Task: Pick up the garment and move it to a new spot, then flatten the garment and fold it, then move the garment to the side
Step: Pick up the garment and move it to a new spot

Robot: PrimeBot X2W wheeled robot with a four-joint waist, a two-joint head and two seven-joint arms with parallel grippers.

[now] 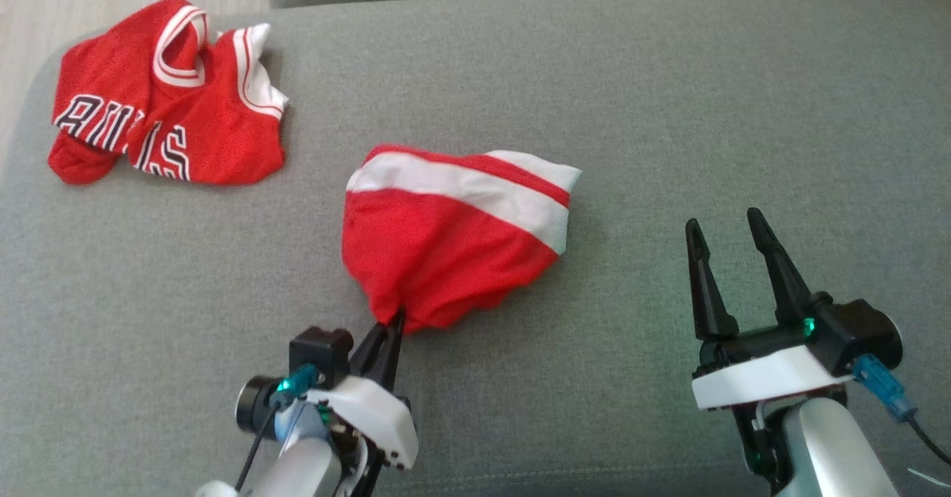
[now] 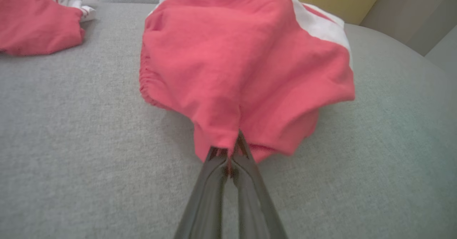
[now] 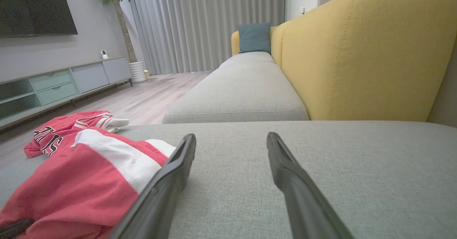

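Where the left gripper [image 1: 394, 325] met the cloth, its two dark fingers were pinched tight together on the near edge of the red garment [image 1: 446, 237], which looked like a bunched pair of shorts with a broad white band across its far side. The garment lay in a rumpled mound near the middle of the grey sofa seat [image 1: 706, 96], its gathered corner drawn to a point between those fingers. From the left wrist view the fabric spread out wide beyond the closed tips. Whether that corner was lifted off the cushion or only resting on it, I could not tell. The right gripper [image 1: 724, 219] stood well apart to the right, its fingers spread wide with nothing between them, low over bare cushion. A red jersey [image 1: 167, 103] with white trim and dark lettering lay crumpled at the far left corner of the seat, apart from the garment. Behind the seat rose a yellow backrest [image 3: 367, 53].
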